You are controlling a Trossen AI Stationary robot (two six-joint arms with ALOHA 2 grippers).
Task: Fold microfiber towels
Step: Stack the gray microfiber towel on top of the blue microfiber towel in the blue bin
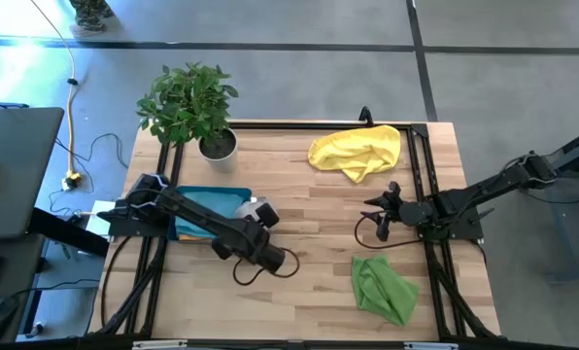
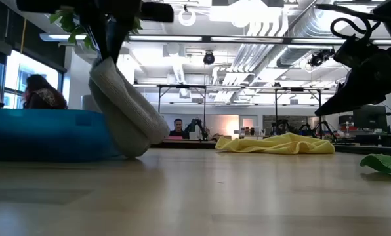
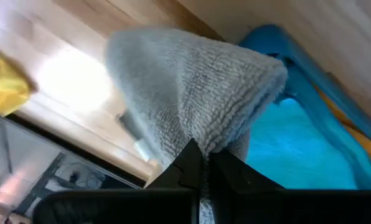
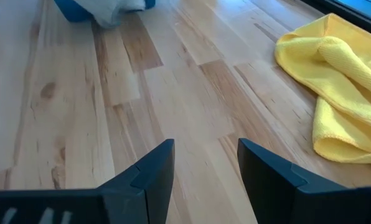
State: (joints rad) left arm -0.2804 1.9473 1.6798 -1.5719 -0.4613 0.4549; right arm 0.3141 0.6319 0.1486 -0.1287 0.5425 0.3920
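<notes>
So three towels are in sight outside the tray: a fuzzy, looped-pile grey towel (image 3: 192, 93) folded into a thick pad, a crumpled yellow towel (image 1: 357, 152) at the far side of the pale wood-plank table (image 1: 309, 292), and a rumpled lime green towel (image 1: 382, 287) near the front right corner. The left gripper (image 3: 203, 163) has its fingers pinched tight on the grey one, holding it draped at the edge of the single smooth teal tray (image 1: 197, 202). The right gripper (image 4: 205, 163) hangs over bare wood with its fingers spread, holding nothing, and one leafy potted plant (image 1: 192, 102) sits at the back left.
</notes>
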